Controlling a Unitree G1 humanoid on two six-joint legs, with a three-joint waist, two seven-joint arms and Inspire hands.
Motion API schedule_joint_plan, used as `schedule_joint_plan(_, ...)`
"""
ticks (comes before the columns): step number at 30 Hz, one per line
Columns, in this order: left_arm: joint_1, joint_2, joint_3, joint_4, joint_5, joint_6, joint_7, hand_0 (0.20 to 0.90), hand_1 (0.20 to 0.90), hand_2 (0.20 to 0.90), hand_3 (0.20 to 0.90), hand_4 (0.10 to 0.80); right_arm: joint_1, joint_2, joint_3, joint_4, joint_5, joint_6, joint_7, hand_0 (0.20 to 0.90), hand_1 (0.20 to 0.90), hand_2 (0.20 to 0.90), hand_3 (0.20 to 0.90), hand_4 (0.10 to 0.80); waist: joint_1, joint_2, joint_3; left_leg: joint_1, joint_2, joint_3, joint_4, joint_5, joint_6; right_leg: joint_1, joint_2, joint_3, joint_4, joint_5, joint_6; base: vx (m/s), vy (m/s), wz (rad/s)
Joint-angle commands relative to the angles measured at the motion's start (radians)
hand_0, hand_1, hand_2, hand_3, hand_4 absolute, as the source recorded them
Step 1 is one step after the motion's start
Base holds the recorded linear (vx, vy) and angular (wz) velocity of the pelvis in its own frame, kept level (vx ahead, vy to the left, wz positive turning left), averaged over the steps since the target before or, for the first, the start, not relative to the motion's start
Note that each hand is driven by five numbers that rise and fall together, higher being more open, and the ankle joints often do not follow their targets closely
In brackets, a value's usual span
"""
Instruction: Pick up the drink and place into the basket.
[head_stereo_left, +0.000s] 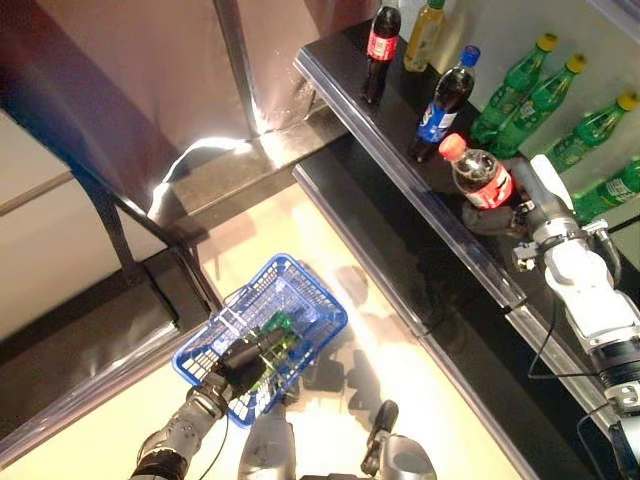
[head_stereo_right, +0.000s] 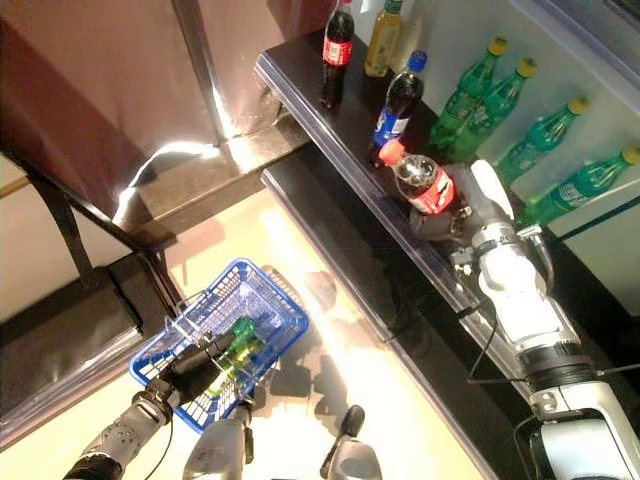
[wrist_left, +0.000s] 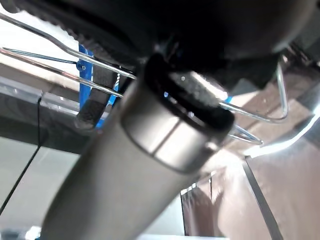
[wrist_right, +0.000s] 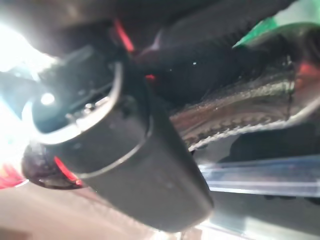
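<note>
Gripping the wire handles of a blue plastic basket (head_stereo_left: 300, 300) (a green bottle already inside), the left hand (head_stereo_left: 245, 362) hangs low; the right hand (head_stereo_right: 462, 215) curls round a tilted red-capped cola bottle (head_stereo_right: 420, 180) at the black shelf (head_stereo_right: 330, 110).

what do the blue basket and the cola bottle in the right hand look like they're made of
Blue basket: looks like moulded plastic lattice; its thin shiny handles look like metal wire. Cola bottle: apparently clear glossy plastic, dark drink showing through, red cap, held by the right hand.
</note>
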Motion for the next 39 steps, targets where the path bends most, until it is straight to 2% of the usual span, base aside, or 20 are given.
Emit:
schedule_joint_plan(1,-0.013,-0.040,-0.045,-0.217,-0.109,-0.057,-0.228,0.300,0.300,0.300,0.200,0.100,-0.010,-0.012,-0.011,-0.064,-0.032,-0.133,-0.052,0.300,0.300,0.300,0.200,0.100,0.022,0.011,-0.359,0.063,-0.005,0.060,-0.005,-0.099,-0.017,-0.020,0.007,-0.023,-0.003,0.013,0.023,0.020,-0.011,0.04)
schedule_joint_plan(9,-0.012,-0.035,-0.056,-0.359,-0.134,-0.065,-0.215,0.300,0.300,0.300,0.200,0.100,0.015,0.032,-0.003,-0.126,0.008,-0.163,-0.047,0.300,0.300,0.300,0.200,0.100,0.032,0.013,-0.359,0.069,-0.008,0.055,-0.005,-0.105,-0.012,-0.015,0.000,-0.032,-0.003,0.014,0.030,0.011,-0.004,0.08)
schedule_joint_plan(22,-0.011,-0.013,-0.107,-0.666,-0.181,-0.086,-0.146,0.300,0.300,0.300,0.200,0.100,0.092,0.099,0.006,-0.243,0.135,-0.279,0.002,0.300,0.300,0.300,0.200,0.100,0.052,0.007,-0.364,0.072,-0.008,0.042,-0.005,-0.108,-0.003,-0.004,-0.003,-0.045,-0.003,0.012,0.035,0.004,-0.001,0.03)
schedule_joint_plan(39,-0.038,0.007,-0.175,-0.870,-0.199,-0.047,-0.129,0.300,0.300,0.300,0.200,0.100,0.096,0.162,0.089,-0.337,0.311,-0.331,0.095,0.300,0.300,0.300,0.200,0.100,0.068,0.001,-0.368,0.065,-0.013,0.025,-0.005,-0.106,0.001,-0.004,-0.004,-0.049,-0.003,0.007,0.038,-0.005,-0.004,0.02)
